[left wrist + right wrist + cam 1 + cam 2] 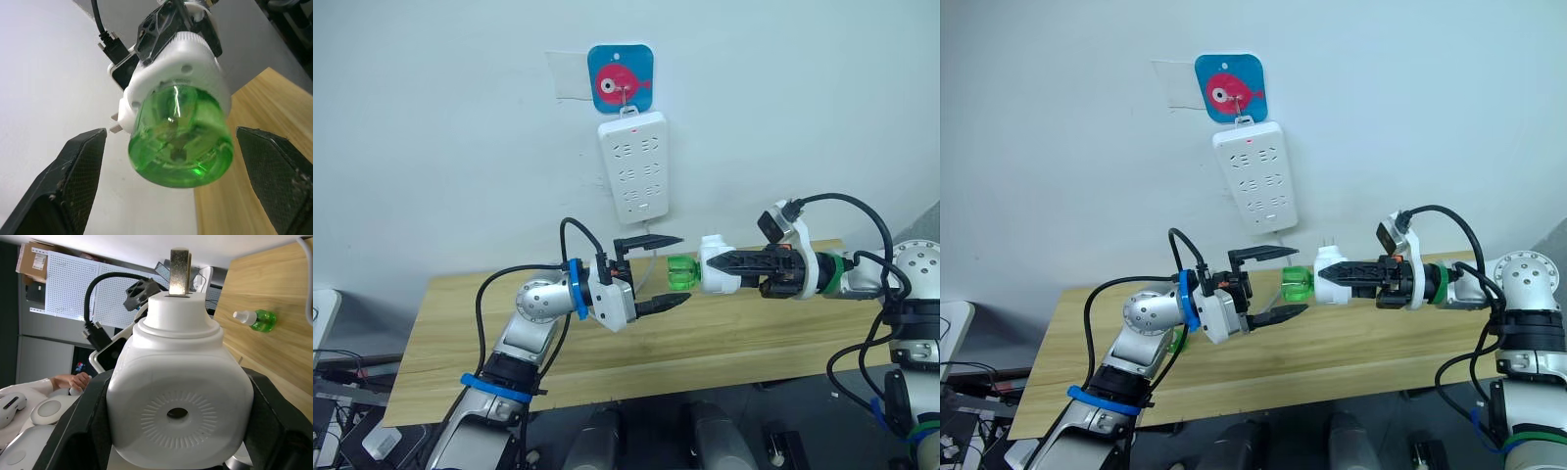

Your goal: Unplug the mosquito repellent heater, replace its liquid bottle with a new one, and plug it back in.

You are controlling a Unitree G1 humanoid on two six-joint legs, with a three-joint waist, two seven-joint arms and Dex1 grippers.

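My right gripper (726, 262) is shut on the mosquito repellent heater (715, 246), a white rounded unit held in the air above the table with its two prongs (179, 265) free. Its green liquid bottle (681, 273) sticks out of the heater toward my left arm. My left gripper (684, 268) is open, with one finger above the bottle's end and one below it, apart from it on both sides in the left wrist view. Another green bottle (256, 319) with a white cap lies on the wooden table (724, 343).
A long white power strip (634, 166) hangs on the wall under a blue fish hook (620, 78), above and behind the grippers. A person's hand (68, 381) shows far off beyond the table.
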